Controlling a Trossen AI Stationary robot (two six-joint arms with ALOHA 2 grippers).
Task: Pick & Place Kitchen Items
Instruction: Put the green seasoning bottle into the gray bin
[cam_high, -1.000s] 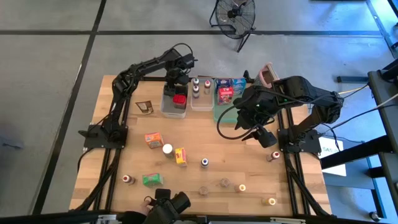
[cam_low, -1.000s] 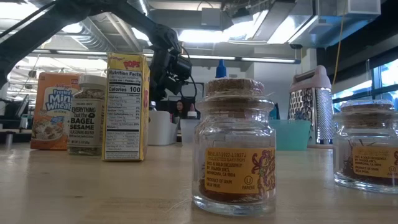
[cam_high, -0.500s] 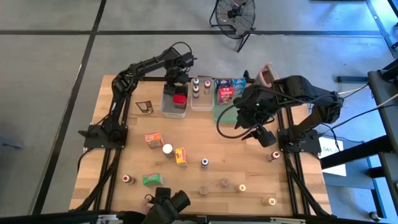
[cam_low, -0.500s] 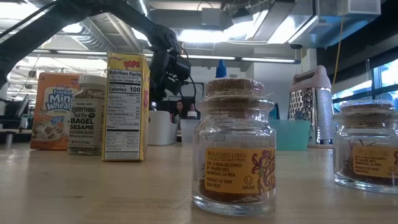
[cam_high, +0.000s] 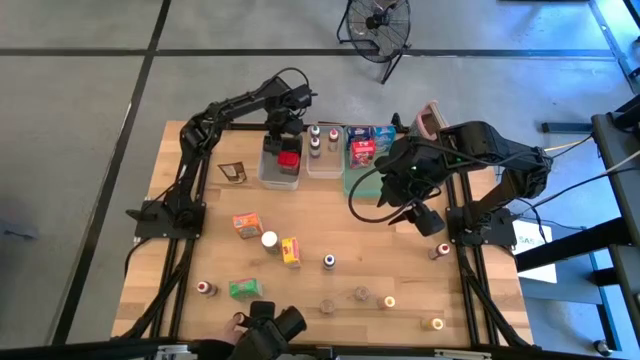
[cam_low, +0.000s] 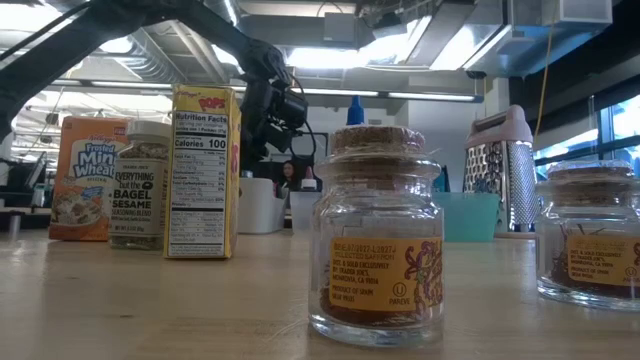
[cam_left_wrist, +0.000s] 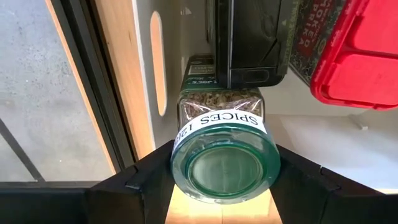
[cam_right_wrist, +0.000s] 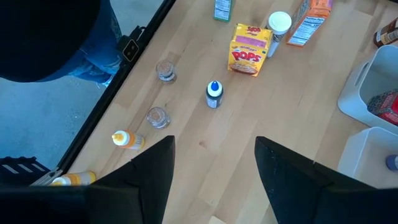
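the left gripper (cam_left_wrist: 225, 177) clamps a green-lidded spice jar (cam_left_wrist: 224, 152) in the grey-white tub (cam_high: 281, 170) beside a red-lidded tin (cam_left_wrist: 354, 56); letting go at a tilt could tip it. the right gripper (cam_right_wrist: 214, 165) hangs open over the table (cam_right_wrist: 249, 118).

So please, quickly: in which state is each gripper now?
Left gripper: fingers around a spice jar in the grey-white tub; a firm grip cannot be told.
Right gripper: open, holding nothing, above the table.

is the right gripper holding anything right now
No: in the right wrist view the right gripper has only bare wooden table showing between its two spread dark fingers, well above the scattered groceries.
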